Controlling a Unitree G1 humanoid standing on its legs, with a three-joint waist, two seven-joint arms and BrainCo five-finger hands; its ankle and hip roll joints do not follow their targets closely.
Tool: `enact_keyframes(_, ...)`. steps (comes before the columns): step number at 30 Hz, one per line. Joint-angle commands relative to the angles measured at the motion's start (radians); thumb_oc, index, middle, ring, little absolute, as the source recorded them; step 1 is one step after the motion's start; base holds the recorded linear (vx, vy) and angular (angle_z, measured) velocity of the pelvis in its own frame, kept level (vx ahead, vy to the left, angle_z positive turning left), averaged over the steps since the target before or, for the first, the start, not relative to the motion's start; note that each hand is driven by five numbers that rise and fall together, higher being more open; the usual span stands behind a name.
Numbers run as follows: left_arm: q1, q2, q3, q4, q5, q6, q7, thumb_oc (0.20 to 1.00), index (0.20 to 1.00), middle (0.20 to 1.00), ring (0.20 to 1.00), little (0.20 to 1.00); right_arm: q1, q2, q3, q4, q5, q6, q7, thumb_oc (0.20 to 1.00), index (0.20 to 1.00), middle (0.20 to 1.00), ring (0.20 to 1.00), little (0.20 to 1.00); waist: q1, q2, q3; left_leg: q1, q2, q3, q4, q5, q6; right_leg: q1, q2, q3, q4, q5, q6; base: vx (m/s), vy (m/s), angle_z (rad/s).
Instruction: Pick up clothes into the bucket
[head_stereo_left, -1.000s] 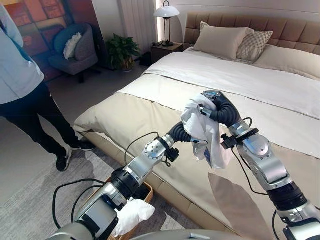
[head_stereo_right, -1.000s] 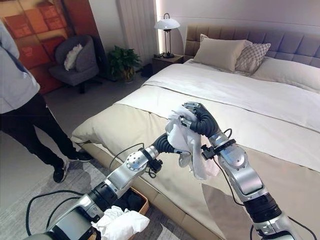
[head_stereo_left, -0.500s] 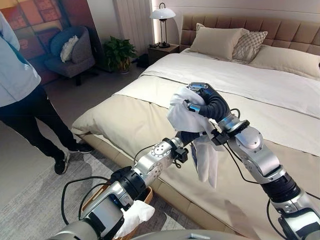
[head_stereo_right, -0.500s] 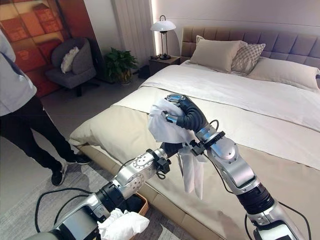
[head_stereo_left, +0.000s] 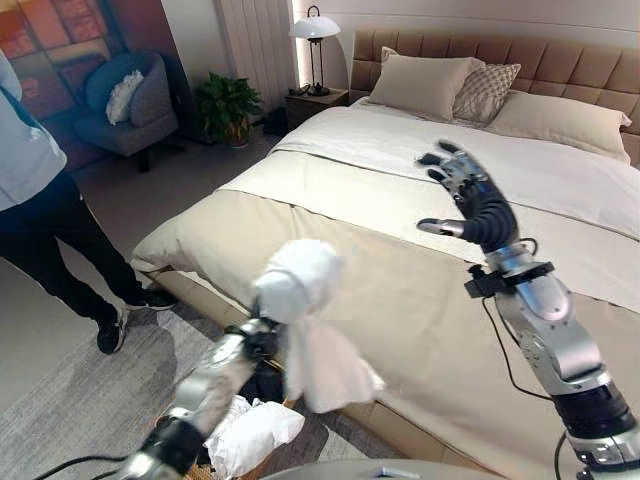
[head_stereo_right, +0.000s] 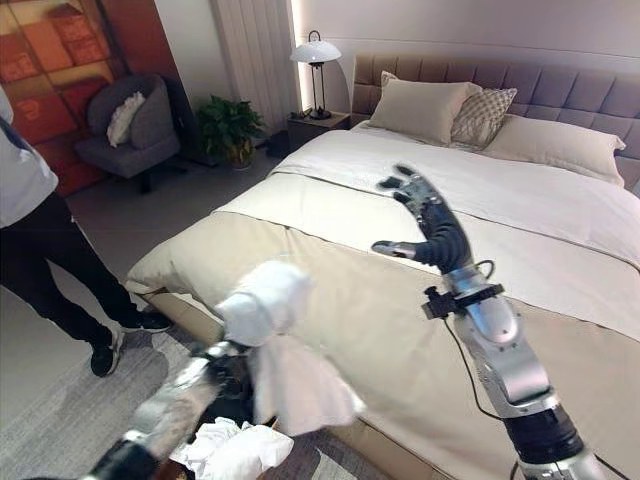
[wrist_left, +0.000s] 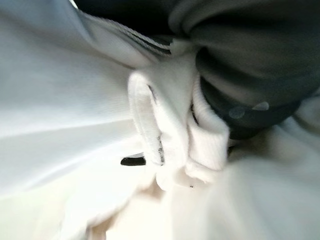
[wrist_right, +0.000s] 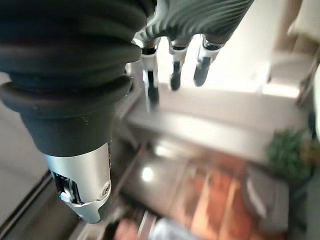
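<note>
A white garment is bunched over the end of my left arm and hangs down beside the bed's near edge. It hangs just above the basket on the floor. More white clothes lie in that basket. In the left wrist view, white cloth wraps my left hand, whose dark cover shows. My right hand is raised over the bed, open with spread fingers and holding nothing, well apart from the garment.
The large bed with beige and white covers and pillows takes up the right side. A person stands on the floor at the left. An armchair, a plant and a lamp stand at the back.
My right hand has let go of the white garment, opened and lifted over the bed. My left arm has swung down and left with the garment, toward the basket.
</note>
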Motion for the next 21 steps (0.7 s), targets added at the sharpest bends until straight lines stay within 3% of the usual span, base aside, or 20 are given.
enact_keyframes(1, 0.011, 0.068, 0.144, -0.134, 0.087, -0.119, -0.028, 0.2, 0.2, 0.2, 0.2, 0.2, 0.04, 0.053, -0.07, 0.037, 0.078, -0.059, 0.01, 1.0, 1.0, 1.0, 1.0, 1.0, 0.019, -0.064, -0.06, -0.063, -0.025, -0.011, 0.111, -0.073, -0.006, -0.01, -0.046, 0.004, 0.02, -0.005, 0.032, 0.05, 0.016, -0.01)
enact_keyframes(7, 0.097, 0.109, 0.397, -0.175, 0.194, -0.189, 0.009, 0.2, 0.2, 0.2, 0.2, 0.2, 0.175, 0.116, -0.193, 0.201, 0.124, -0.042, 0.022, 1.0, 1.0, 1.0, 1.0, 1.0, 0.021, -0.057, -0.059, -0.064, -0.03, -0.011, 0.111, -0.08, -0.007, -0.009, -0.047, 0.005, 0.017, -0.009, 0.033, 0.01, 0.005, 0.01)
enact_keyframes(9, 0.101, 0.126, 0.461, -0.187, 0.228, -0.211, 0.024, 0.2, 0.2, 0.2, 0.2, 0.2, 0.2, 0.118, -0.233, 0.278, 0.075, -0.038, 0.0, 1.0, 1.0, 1.0, 1.0, 1.0, 0.021, -0.054, -0.057, -0.065, -0.032, -0.014, 0.11, -0.082, -0.007, -0.011, -0.048, 0.004, 0.02, -0.012, 0.033, 0.0, 0.0, 0.0)
enact_keyframes(15, 0.134, 0.175, 0.564, -0.177, 0.33, -0.248, 0.078, 0.2, 0.2, 0.2, 0.2, 0.2, 0.267, 0.203, -0.276, 0.611, 0.055, -0.035, -0.041, 1.0, 1.0, 1.0, 1.0, 1.0, 0.021, -0.045, -0.037, -0.084, -0.041, -0.017, 0.121, -0.086, -0.007, -0.031, -0.05, 0.002, 0.042, -0.016, 0.032, 0.0, 0.028, 0.0)
enact_keyframes(21, 0.16, 0.122, 0.606, -0.115, 0.384, -0.266, 0.138, 0.2, 0.2, 0.2, 0.2, 0.2, 0.323, 0.238, -0.191, 1.0, -0.145, 0.016, -0.047, 1.0, 1.0, 1.0, 1.0, 1.0, 0.022, -0.044, 0.009, -0.121, -0.042, -0.017, 0.136, -0.083, -0.01, -0.068, -0.051, -0.003, 0.052, -0.01, 0.035, -0.03, 0.015, 0.0)
